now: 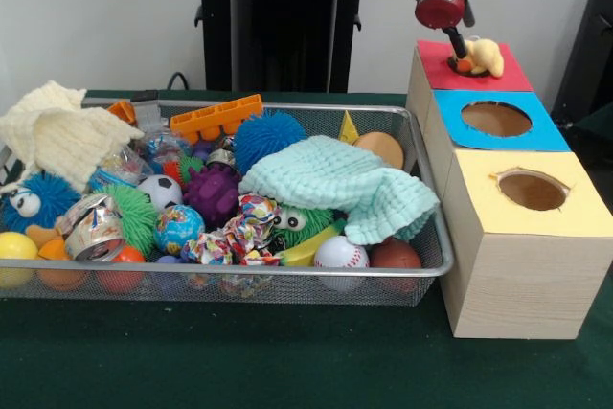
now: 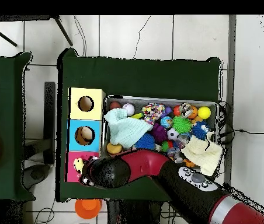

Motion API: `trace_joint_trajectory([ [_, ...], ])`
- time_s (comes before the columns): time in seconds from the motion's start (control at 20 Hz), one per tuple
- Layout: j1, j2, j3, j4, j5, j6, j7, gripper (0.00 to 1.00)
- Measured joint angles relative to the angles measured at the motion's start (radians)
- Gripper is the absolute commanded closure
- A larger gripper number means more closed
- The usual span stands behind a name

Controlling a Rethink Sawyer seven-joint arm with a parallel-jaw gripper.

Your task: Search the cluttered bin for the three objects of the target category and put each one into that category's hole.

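Note:
The wire-mesh bin [image 1: 287, 276] fills the left and middle of the front view, packed with toys; it also shows in the overhead view [image 2: 219, 125]. The red-topped box [image 1: 508, 74] stands at the far end of the row of boxes. My gripper [image 1: 461, 53] hangs at a tilt over its hole [image 1: 458, 68]. It looks shut on a small tan plush toy [image 1: 486, 56] with an orange part, which rests at the hole's edge. In the overhead view my arm covers most of the red top [image 2: 74, 167]. Two fuzzy creatures with googly eyes show in the bin.
The blue-topped box [image 1: 536, 136] and yellow-topped box [image 1: 565, 208] stand in line nearer the camera. In the bin lie a mint knitted cloth [image 1: 335, 184], a cream knitted cloth [image 1: 57, 131], spiky puffer balls [image 1: 268, 136], small balls and a crushed can [image 1: 91, 227].

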Motion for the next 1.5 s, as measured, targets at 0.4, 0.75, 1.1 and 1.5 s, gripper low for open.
trace_joint_trajectory([
  [0.4,0.000,-0.001,-0.005,0.000,0.000,0.000,0.000,0.00],
  [0.75,-0.002,-0.023,-0.005,0.000,0.000,0.000,0.000,0.00],
  [1.1,-0.019,-0.040,-0.004,0.000,0.000,0.000,0.000,0.00],
  [1.5,-0.043,-0.039,-0.003,0.000,0.000,-0.001,0.000,0.00],
])
